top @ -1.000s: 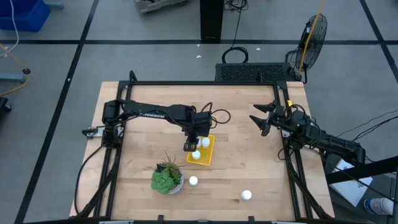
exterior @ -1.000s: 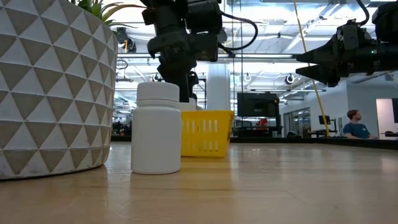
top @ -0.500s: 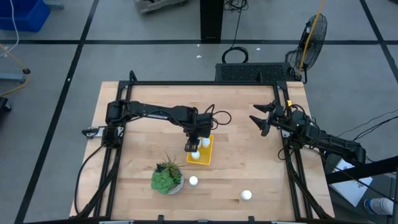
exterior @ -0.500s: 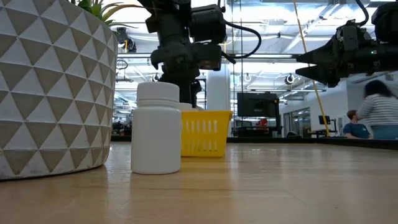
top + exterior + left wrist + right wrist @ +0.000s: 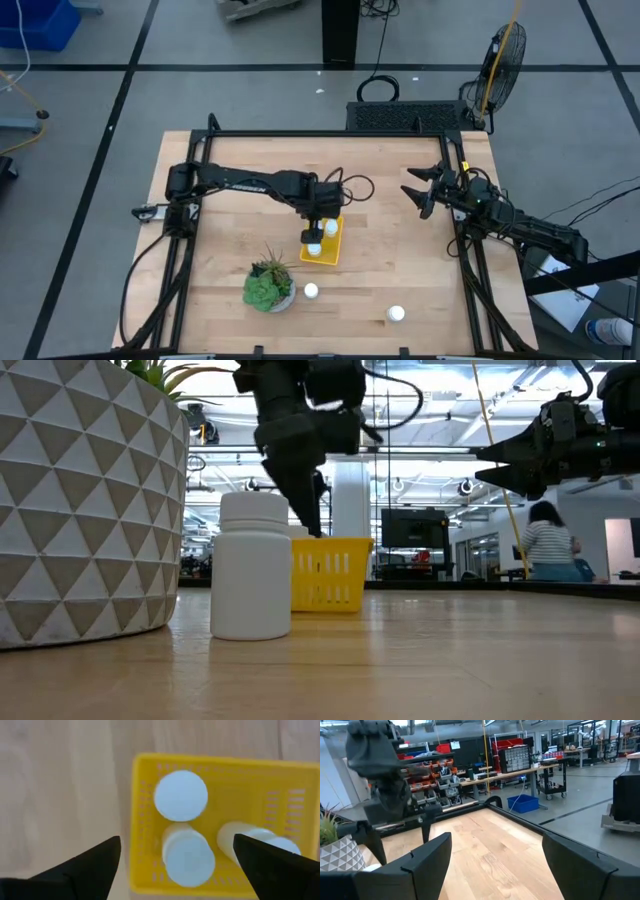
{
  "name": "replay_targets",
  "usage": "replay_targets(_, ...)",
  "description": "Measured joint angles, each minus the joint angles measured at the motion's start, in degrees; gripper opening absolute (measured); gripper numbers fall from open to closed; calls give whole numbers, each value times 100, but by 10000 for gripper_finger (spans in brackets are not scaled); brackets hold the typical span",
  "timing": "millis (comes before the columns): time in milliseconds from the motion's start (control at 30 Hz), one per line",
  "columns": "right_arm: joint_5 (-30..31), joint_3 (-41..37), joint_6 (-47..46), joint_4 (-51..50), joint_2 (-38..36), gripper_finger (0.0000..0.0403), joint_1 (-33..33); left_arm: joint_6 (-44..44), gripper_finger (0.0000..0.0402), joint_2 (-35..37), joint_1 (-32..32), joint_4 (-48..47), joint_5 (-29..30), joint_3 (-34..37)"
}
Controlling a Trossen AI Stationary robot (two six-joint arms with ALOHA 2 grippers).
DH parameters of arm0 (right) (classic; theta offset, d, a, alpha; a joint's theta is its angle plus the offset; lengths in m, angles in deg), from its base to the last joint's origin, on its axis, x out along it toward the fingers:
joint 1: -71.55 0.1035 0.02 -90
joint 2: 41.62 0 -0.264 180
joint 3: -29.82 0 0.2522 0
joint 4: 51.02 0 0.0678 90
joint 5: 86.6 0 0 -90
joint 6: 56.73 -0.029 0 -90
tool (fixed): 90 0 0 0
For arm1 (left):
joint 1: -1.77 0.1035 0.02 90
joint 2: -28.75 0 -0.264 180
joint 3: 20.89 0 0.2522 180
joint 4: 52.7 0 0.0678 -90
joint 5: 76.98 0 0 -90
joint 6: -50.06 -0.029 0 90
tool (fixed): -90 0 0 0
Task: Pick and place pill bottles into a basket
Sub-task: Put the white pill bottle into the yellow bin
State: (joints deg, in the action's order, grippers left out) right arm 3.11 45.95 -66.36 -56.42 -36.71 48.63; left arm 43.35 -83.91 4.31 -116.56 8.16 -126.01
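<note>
The yellow basket [image 5: 210,820] sits mid-table and holds three white pill bottles, all upright [image 5: 181,796]. My left gripper [image 5: 176,841] hangs open just above the basket [image 5: 326,241], its fingers apart on either side of the bottles and touching none. Two more pill bottles stand upright on the table: one [image 5: 311,291] by the plant, also in the low view's foreground [image 5: 253,565], and one [image 5: 397,313] near the front edge. My right gripper [image 5: 412,194] waits open at the table's right side.
A green potted plant in a white patterned pot [image 5: 268,288] stands near the front, left of the loose bottle. A black frame [image 5: 330,133] runs round the table. Bare wood lies between the basket and my right gripper. Two people are in the room behind.
My left gripper has moved slightly toward the table's right over the basket, tipped, and opened its fingers. A second person in the background has walked into view.
</note>
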Motion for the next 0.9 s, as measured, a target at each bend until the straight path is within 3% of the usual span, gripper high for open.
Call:
replay_targets(333,4,0,-10,-43,13,302,0,46,354,1075,133,236,-83,-174)
replay_targets(533,2,0,-19,-44,13,302,0,34,338,2180,172,1229,-511,147)
replay_targets(733,2,0,-66,-52,14,302,11,182,327,3420,111,2760,-529,1722)
replay_targets(900,0,0,-167,-36,15,302,11,738,322,4454,158,4578,92,3763)
